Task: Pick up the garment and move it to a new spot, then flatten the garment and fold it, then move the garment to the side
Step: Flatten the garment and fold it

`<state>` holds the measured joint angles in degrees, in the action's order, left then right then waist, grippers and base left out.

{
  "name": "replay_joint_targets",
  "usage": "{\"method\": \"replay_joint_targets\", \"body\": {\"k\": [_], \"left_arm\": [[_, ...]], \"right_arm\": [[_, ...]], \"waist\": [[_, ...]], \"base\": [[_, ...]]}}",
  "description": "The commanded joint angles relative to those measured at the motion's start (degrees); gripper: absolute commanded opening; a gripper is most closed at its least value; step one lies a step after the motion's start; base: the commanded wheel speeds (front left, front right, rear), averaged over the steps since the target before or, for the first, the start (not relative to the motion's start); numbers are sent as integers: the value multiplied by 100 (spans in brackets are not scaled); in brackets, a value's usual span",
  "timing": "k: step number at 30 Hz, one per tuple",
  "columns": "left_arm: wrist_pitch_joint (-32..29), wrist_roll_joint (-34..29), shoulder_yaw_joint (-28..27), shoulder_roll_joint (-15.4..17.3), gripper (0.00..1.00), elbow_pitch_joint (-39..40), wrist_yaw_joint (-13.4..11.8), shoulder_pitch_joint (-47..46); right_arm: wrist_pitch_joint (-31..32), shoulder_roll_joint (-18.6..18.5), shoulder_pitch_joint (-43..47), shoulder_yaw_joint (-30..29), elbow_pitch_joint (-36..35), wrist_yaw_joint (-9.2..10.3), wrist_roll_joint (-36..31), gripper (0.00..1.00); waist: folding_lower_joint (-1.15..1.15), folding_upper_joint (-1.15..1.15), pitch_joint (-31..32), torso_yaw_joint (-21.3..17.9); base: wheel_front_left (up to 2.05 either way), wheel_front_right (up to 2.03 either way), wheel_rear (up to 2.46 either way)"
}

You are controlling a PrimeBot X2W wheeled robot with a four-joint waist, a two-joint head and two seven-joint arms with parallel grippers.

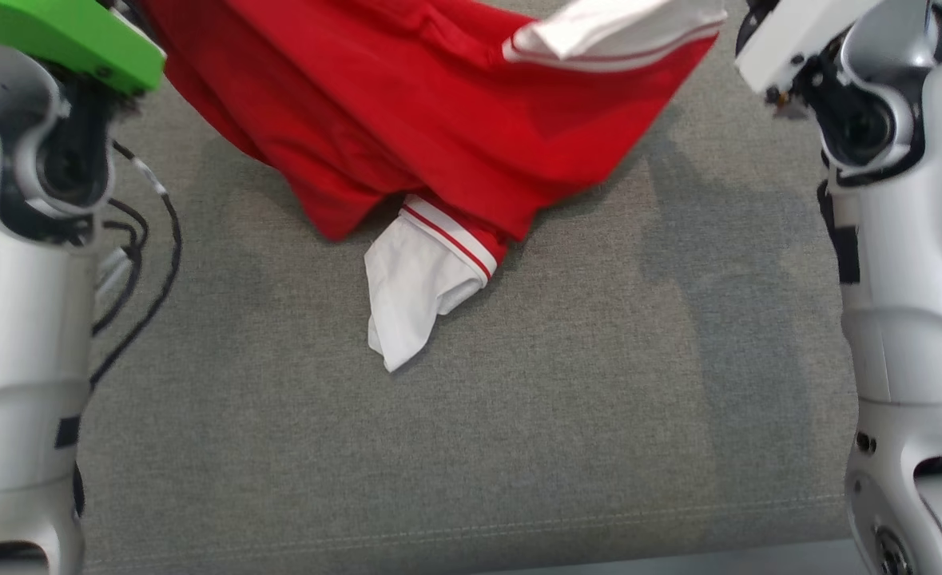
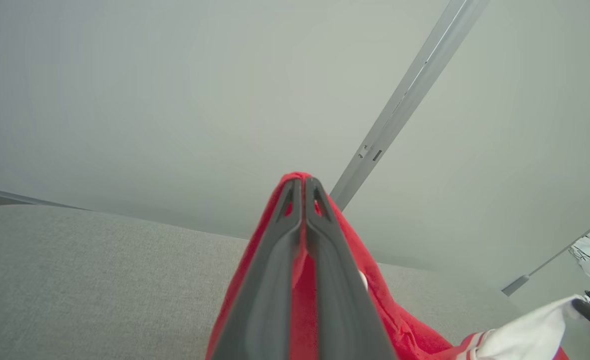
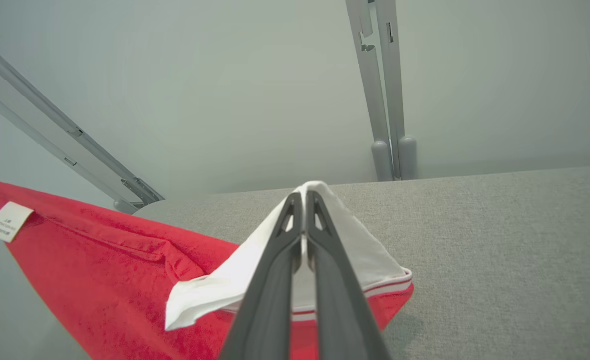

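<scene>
Nearest me is the grey woven cushion [image 1: 518, 447]. A white sleeve with a red-striped cuff [image 1: 415, 287] droops onto it, probably touching. Beyond that, the red knit garment with white sleeves [image 1: 439, 104] hangs raised between my arms. My left gripper [image 2: 304, 185] is clamped on red cloth, and my right gripper [image 3: 304, 200] on the other white sleeve. I judge this is the carrying step. Next I must lower the garment and spread it flat.

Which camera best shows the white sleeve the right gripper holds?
The right wrist view: the white sleeve sits mid-frame, pinched in the shut right gripper, striped cuff plain. The head view catches the sleeve at the top edge; the left wrist view shows it small, lower right.
</scene>
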<state>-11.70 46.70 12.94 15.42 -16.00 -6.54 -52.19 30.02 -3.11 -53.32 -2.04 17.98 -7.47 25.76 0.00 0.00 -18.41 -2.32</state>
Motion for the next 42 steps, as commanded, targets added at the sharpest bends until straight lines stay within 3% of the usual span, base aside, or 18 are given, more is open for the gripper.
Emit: {"method": "replay_joint_targets", "body": {"k": [1, 7, 12, 21, 27, 34, 38, 42], "left_arm": [[30, 56, -97, 91, 0, -68, 41, -269], [150, 181, -340, 293, 0, -317, 436, -1488], [304, 218, -518, 256, 0, -454, 406, -2170], [1435, -136, -688, 163, 0, -935, 514, -3368], [2218, -123, -836, 49, 0, -1181, 747, -3813], [2369, -56, -723, -104, 0, -1451, 1078, -3411], [2335, -61, -500, -135, 0, -1616, 1222, -2923], [2325, 48, -364, -96, 0, -1588, 1317, -2299]], "right_arm": [[-96, -66, -298, 89, 91, -2, -68, 0], [-955, -319, -1989, 625, 771, -3, -446, 0], [-1555, -411, -2870, 600, 1200, -2, -777, 0], [-2909, -331, -4443, -187, 2243, -2, -1759, 0], [-3714, -176, -5357, -466, 2639, -1, -2197, 0], [-3960, -103, -5550, -15, 3022, -2, -2172, 0], [-3845, -338, -5172, 647, 3152, 0, -1951, 0], [-3495, -631, -4627, 1303, 2894, 0, -1249, 0]], "waist": [[0, 0, -205, -104], [0, 0, -747, -220], [0, 0, -1074, -212], [0, 0, -1366, -53], [0, 0, -1386, 45], [0, 0, -1645, 142], [0, 0, -1699, 161], [0, 0, -1576, 155]], "base": [[0, 0, 0], [0, 0, 0], [0, 0, 0], [0, 0, 0], [0, 0, 0], [0, 0, 0], [0, 0, 0], [0, 0, 0]]}}
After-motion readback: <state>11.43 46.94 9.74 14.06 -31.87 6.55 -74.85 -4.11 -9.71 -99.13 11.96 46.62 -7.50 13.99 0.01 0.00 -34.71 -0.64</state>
